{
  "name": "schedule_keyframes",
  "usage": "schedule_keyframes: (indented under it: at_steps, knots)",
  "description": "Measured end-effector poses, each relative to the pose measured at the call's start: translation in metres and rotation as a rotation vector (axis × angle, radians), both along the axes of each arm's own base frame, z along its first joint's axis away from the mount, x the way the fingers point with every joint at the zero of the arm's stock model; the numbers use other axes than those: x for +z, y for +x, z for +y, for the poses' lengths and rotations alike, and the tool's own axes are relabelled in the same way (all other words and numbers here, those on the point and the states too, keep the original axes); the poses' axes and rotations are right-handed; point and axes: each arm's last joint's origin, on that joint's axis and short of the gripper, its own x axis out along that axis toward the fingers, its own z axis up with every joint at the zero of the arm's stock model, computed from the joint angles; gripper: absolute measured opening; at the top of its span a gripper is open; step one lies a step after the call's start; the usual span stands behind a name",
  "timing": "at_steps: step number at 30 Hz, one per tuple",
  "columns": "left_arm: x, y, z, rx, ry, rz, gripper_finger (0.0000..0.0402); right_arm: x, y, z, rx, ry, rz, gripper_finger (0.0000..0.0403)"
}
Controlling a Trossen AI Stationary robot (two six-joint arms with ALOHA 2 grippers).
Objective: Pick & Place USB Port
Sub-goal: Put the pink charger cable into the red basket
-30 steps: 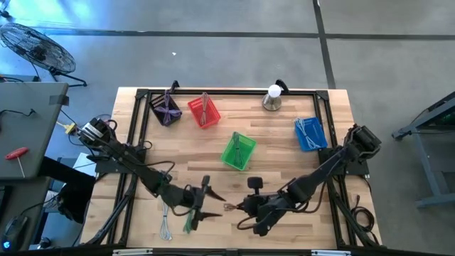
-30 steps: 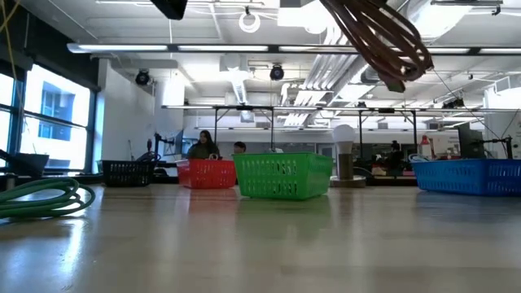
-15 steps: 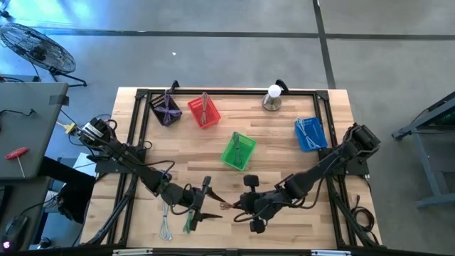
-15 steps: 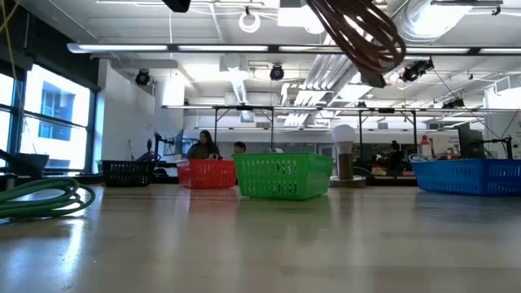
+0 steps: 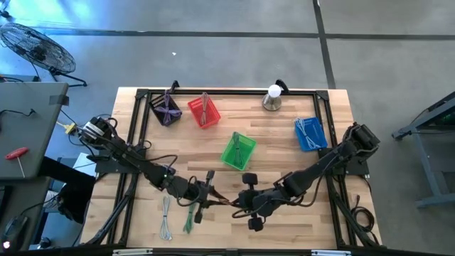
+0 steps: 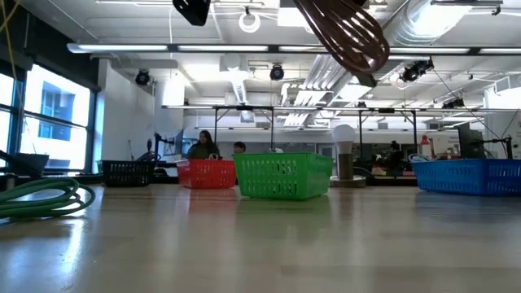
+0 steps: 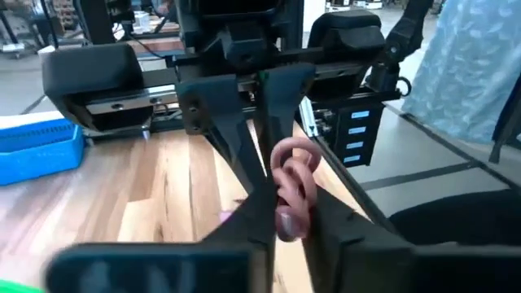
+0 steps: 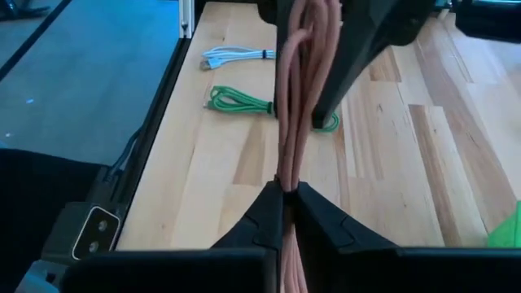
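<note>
A coiled reddish-brown USB cable (image 8: pixel 295 98) is held above the table's front middle, pinched between the right gripper (image 8: pixel 286 194) and the left gripper (image 7: pixel 283 213), whose fingers appear closed on it. Light and floppy, it is best grasped mid-bundle.

Reddish-brown coiled USB cable (image 8: pixel 295 98) held aloft, pinched between both hands.

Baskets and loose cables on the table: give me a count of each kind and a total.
Baskets: 4 (black, red, green, blue)
Loose cables on the table: 2 (white, green)
Cable held between grippers: 1 (pink)
Total: 7
</note>
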Motion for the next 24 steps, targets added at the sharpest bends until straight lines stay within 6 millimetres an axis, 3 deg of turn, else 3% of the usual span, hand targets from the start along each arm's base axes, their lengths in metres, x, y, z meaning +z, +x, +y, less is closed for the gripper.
schedule_keyframes:
  at_steps: [4, 9, 14, 20, 24]
  knots:
    - [0.000, 0.000, 0.000, 0.029, 0.029, -0.004, 0.0029, 0.000, 0.000, 0.000, -0.020, 0.027, 0.002, 0.0044]
    - [-0.004, 0.000, 0.003, 0.117, 0.069, 0.032, 0.0025, -0.001, -0.002, 0.002, -0.033, 0.006, 0.006, 0.0110]
    - [-0.012, -0.003, 0.013, 0.396, 0.254, 0.092, 0.0025, -0.002, -0.003, -0.001, -0.093, -0.029, 0.014, 0.0163]
    - [-0.011, -0.016, 0.036, 0.883, 0.627, 0.232, 0.0025, -0.007, -0.008, -0.009, -0.217, -0.180, 0.030, 0.0172]
    - [0.003, -0.016, 0.056, 0.969, 0.757, 0.306, 0.0025, -0.007, -0.008, -0.014, -0.232, -0.290, 0.026, 0.0170]
